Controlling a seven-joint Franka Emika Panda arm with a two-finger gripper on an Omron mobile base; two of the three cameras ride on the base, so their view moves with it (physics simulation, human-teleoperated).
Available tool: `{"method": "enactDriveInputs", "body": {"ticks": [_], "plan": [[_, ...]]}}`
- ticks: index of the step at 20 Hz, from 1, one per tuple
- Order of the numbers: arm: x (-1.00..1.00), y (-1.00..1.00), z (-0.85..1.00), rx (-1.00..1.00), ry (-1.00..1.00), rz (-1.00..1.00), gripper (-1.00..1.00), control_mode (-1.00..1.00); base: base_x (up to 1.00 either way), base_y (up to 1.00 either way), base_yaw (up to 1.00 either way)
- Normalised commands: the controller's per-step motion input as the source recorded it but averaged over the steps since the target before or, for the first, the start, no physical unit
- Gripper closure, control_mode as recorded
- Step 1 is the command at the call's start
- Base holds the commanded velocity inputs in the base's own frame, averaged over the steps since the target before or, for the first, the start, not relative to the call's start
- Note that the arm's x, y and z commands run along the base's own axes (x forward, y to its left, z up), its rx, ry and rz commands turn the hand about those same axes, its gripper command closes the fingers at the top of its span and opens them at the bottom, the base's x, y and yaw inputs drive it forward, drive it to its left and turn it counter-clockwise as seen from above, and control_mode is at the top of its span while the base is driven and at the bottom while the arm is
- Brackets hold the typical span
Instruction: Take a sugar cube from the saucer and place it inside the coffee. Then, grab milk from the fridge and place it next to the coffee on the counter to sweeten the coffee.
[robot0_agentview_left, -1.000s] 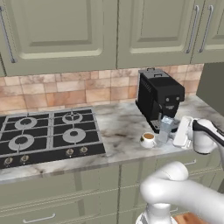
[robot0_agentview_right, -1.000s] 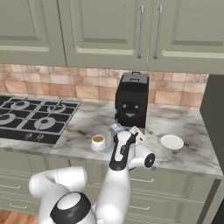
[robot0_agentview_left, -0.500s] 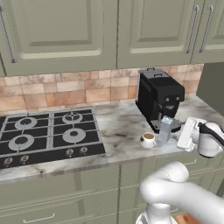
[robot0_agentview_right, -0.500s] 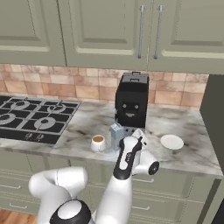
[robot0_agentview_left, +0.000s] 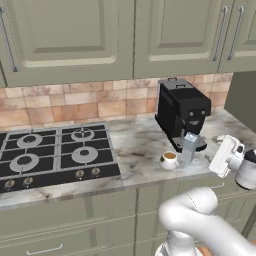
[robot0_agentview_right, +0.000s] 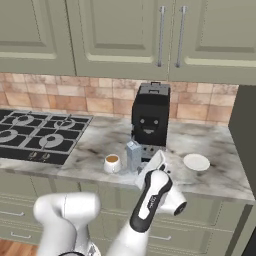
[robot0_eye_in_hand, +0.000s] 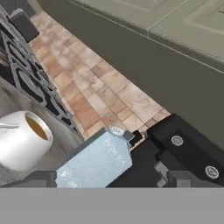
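Milk (robot0_agentview_left: 189, 147) stands beside coffee (robot0_agentview_left: 169, 159), centre-right on counter (robot0_agentview_left: 135, 150); gripper jaws apart, empty. Looks final step: you'd just back away.

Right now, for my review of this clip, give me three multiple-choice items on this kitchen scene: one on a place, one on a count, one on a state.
1. Where does the milk stand?
A. on the counter, between the coffee and the coffee machine
B. on the gas hob
C. on the saucer

2. How many burners does the gas hob have?
A. two
B. four
C. six

3. What is on the saucer?
A. the cup of coffee
B. the milk carton
C. neither of them; it lies apart, to the right of the machine

Answers:
1. A: the carton stands upright beside the coffee, in front of the machine.
2. B: four rings show in the left base view.
3. C: the right base view shows the plate bare of both.
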Motion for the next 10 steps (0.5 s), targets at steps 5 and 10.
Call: {"method": "enactDriveInputs", "body": {"ticks": [5, 10], "plan": [[-0.52, 0.39, 0.61, -0.25, -0.61, 0.0, -1.0, -1.0, 0.0, 0.0, 0.0], [-0.44, 0.67, 0.86, -0.29, -0.61, 0.0, -1.0, -1.0, 0.0, 0.0, 0.0]]}}
